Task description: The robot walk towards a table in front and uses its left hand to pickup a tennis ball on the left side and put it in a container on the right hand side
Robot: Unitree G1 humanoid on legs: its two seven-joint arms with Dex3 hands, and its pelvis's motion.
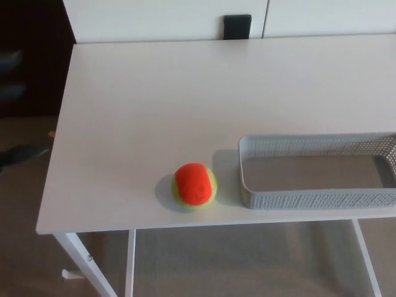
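One tennis ball [195,184] is sitting near the front edge of the white desk [154,93], just beside the left end of the empty grey mesh container [309,199]. I am judging it light, springy and felt-covered, so hardly slippery; I am planning to close around its widest middle from above. My left hand is showing, blurred, at the far left edge; my right hand is not showing (so spread or closed, I cannot tell). I am reading no brand; any print is probably too blurred.
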